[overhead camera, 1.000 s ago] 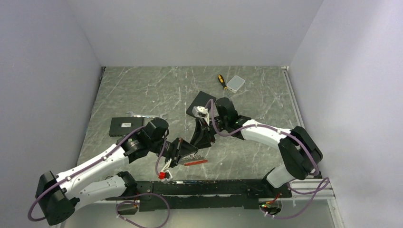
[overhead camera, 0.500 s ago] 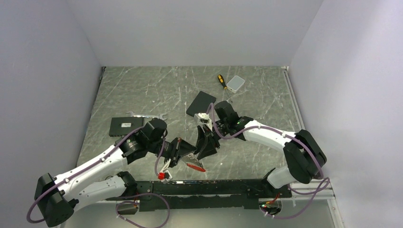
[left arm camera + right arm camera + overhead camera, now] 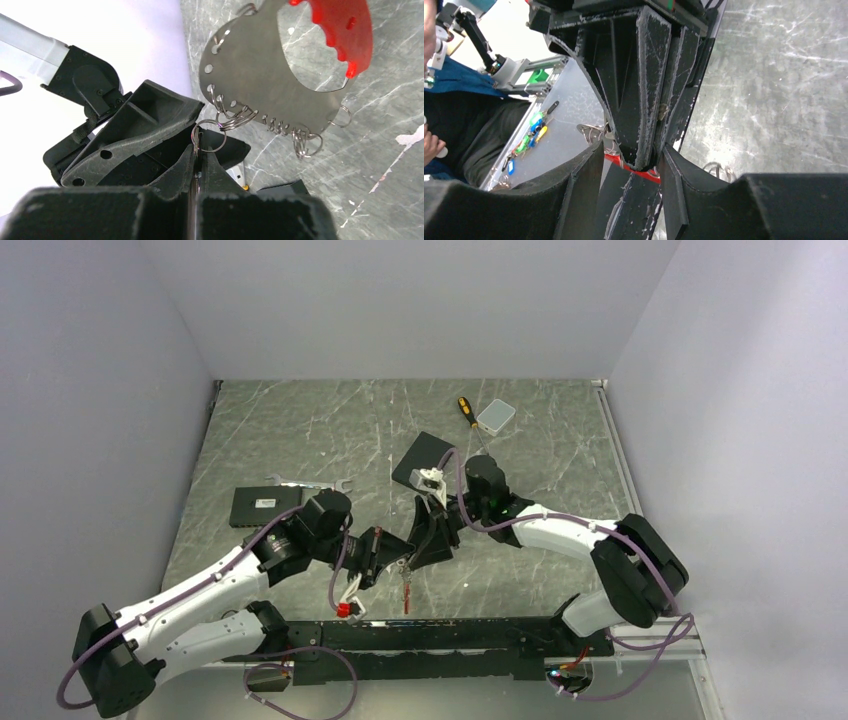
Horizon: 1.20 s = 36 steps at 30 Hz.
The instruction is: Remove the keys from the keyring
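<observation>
Pinching split ring (image 3: 225, 139) on keyring (image 3: 260, 75)
Left gripper (image 3: 196, 145) is clamping springy wire; right gripper (image 3: 630, 150) is hovering unclenched, probably best on stiff plate

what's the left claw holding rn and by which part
The left claw holds the keyring, pinching one small wire ring hanging at the edge of its metal plate, not the red part.
</observation>
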### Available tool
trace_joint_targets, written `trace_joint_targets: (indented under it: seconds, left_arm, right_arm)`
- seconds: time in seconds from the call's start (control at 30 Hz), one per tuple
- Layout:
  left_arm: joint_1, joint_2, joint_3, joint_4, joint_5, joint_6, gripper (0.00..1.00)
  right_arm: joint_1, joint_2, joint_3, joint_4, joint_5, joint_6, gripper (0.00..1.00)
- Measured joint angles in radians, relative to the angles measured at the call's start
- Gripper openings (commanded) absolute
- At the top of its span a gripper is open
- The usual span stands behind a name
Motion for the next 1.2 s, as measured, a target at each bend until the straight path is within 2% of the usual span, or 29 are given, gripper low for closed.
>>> trace_joint_targets:
  seconds: [0.27,0.73,1.1,1.2]
  left_arm:
    - [0.000,0.001,0.000,0.037,-0.014,0.008,0.00]
    - [-0.002,0.002,0.000,0.034,-0.064,0.013,0.00]
    - [-0.006,0.021,0.020,0.031,-0.111,0.016,0.00]
    - [-0.005,0.032,0.039,0.038,-0.132,0.016,0.00]
  right_arm:
    - [0.002,0.000,-0.022,0.164,0.021,0.118,0.47]
    - [0.007,0.003,-0.029,0.166,0.063,0.085,0.47]
    - [0.006,0.002,-0.064,0.190,0.086,0.083,0.54]
    - [0.001,0.002,-0.074,0.208,0.085,0.092,0.50]
